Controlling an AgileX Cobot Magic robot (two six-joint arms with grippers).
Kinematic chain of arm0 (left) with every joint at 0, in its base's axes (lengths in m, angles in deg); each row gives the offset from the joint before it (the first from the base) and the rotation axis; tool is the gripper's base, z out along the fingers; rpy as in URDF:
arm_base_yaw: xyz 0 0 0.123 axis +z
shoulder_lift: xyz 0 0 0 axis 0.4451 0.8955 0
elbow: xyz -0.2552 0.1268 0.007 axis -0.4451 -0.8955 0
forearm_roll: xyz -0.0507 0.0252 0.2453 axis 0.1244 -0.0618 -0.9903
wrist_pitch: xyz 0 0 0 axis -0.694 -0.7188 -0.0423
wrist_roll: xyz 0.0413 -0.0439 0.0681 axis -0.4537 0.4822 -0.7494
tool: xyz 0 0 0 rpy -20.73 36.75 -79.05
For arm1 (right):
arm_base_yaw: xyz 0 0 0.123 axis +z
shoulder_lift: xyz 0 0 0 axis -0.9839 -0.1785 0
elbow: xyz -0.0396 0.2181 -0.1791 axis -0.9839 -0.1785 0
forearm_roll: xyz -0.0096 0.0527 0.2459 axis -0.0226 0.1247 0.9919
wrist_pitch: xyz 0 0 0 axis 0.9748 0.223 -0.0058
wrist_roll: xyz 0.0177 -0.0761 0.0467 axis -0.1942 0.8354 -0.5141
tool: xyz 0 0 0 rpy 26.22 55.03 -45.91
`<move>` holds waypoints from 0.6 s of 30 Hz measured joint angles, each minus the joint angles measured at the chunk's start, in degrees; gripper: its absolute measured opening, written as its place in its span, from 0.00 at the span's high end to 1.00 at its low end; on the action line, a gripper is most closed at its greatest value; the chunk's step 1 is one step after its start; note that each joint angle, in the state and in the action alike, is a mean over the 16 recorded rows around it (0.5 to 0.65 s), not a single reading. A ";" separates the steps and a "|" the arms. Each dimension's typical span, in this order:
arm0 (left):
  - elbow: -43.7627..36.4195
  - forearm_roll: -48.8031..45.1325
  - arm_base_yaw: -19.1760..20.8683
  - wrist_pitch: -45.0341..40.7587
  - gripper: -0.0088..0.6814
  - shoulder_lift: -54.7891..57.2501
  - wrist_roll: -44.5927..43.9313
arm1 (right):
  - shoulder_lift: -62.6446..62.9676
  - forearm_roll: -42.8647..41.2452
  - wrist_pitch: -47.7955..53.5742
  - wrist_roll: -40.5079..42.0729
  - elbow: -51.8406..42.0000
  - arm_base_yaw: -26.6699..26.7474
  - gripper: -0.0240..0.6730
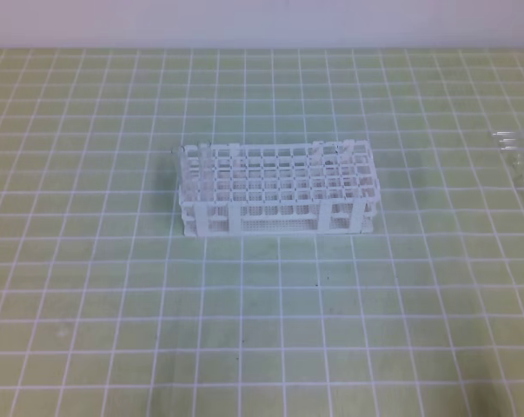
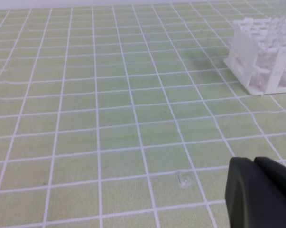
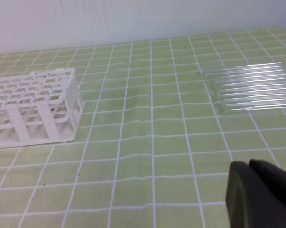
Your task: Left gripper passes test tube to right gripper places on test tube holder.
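Start at the left of the high view, where you have only the green gridded tabletop (image 1: 88, 287); neither arm reaches into this frame. In the left wrist view your left tool (image 2: 262, 194) shows as a dark mass in the lower right corner, its fingers pressed together, clenched on nothing, hovering over bare grid squares. Moving toward the middle of the high view, you find the test tube holder (image 1: 279, 187), a white two-tier lattice of square holes standing flat on the tabletop just above centre. At its left end a few clear tubes (image 1: 196, 169) stand upright in the holes, though they are faint and you cannot count them surely. The same holder sits in the upper right of the left wrist view and at the middle left of the right wrist view. Further right, near the right edge of the high view, a cluster of clear glass tubes (image 3: 252, 88) lies flat side by side on the tabletop, well apart from the holder; the test tube is among these. Your right tool (image 3: 263, 192) fills the lower right corner of its own view, likewise clenched and holding nothing.
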 joint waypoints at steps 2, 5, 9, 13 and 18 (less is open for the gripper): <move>0.00 0.00 0.00 0.00 0.99 0.00 0.00 | 0.00 0.00 0.00 0.00 0.00 0.00 0.99; 0.08 -0.01 0.00 -0.05 0.99 0.00 -0.01 | 0.00 0.00 0.00 0.00 0.00 0.00 0.99; -0.15 0.01 -0.01 0.05 0.99 -0.31 0.01 | 0.00 0.00 0.00 0.00 0.00 0.00 0.99; -0.08 0.01 -0.01 0.00 0.99 -0.31 0.00 | 0.00 0.00 0.00 0.00 0.00 0.00 0.99; -0.08 0.01 0.00 0.00 0.99 -0.21 0.00 | 0.00 0.00 0.00 0.00 0.00 0.00 0.99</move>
